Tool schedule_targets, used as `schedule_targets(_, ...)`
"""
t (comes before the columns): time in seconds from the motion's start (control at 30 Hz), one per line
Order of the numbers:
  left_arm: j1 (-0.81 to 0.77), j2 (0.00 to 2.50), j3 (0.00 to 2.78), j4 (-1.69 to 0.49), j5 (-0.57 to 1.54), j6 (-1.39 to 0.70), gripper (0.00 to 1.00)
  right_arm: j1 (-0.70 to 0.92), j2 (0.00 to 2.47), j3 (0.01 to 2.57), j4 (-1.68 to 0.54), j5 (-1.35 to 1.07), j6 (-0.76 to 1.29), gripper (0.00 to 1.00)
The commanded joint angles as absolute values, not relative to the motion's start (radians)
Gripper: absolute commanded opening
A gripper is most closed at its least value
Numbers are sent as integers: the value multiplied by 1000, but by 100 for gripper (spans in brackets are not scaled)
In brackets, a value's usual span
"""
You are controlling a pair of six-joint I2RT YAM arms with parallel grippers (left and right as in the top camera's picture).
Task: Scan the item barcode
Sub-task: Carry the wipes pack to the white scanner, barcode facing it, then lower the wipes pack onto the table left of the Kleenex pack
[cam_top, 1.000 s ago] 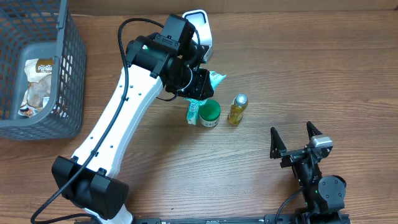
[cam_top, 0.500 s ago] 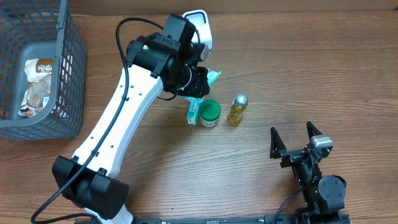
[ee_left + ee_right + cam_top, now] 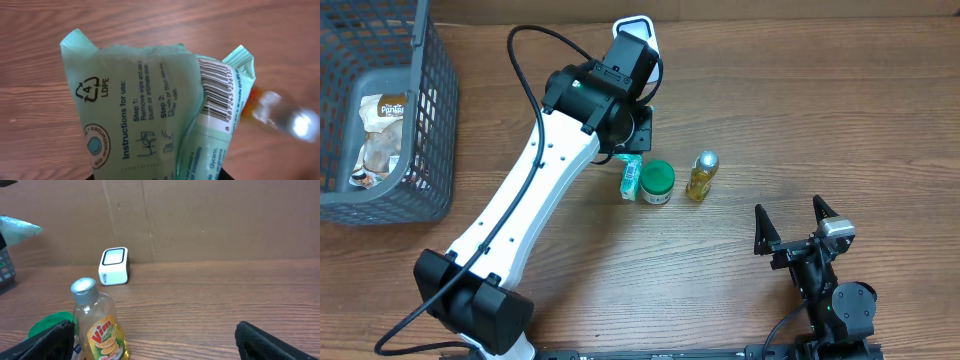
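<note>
Wipes packet (image 3: 145, 115) is clamped in my left claw (image 3: 159, 175), jaws pinched narrow on its lower end, held up off the desk (image 3: 820, 100) near the white scanner (image 3: 638, 32). Its barcode (image 3: 216, 95) faces the wrist camera along the right fold. My right claw (image 3: 790, 212) is spread fully wide and holds nothing, well apart from 3 items in a row: small box (image 3: 631, 178), green tub (image 3: 657, 183), yellow bottle (image 3: 701, 175).
</note>
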State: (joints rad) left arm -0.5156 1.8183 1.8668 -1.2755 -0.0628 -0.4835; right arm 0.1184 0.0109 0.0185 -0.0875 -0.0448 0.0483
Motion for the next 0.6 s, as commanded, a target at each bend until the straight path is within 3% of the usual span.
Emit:
schedule_targets(0.0,-516,1837,1885,-1272,-231,-592,4,116,3,8,-81,-39,40,100)
schedule_targets(0.43,-497,2004,1885,-1283,-272,-650,10,116,3,8,-81,-39,40,100)
schedule_targets(0.57,-463,2058,1885,-1281,-227,-560,9,116,3,8,-81,-39,40,100)
